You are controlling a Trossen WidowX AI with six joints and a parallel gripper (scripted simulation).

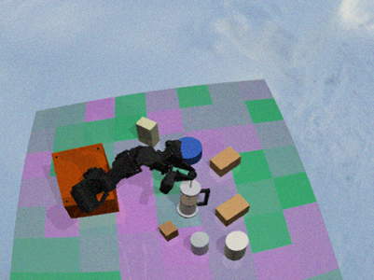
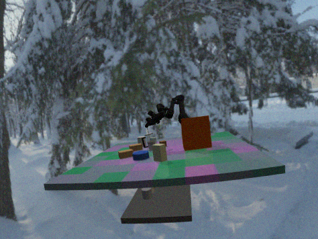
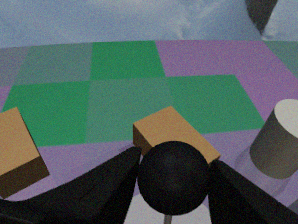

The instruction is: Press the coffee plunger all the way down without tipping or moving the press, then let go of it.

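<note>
2 fingers of the gripper [image 3: 174, 179] apparently clamp the plunger knob [image 3: 174, 177].

Arm [image 1: 125, 166]: all matte black, chunky jointed links w/ rounded housings, thicker at the base end, slimmer toward the wrist. No markings or cables legible. Gripper [image 3: 174, 177]: also black, two broad flat fingers, tapering to blunt tips, plain surfaces, no visible screws.
</note>
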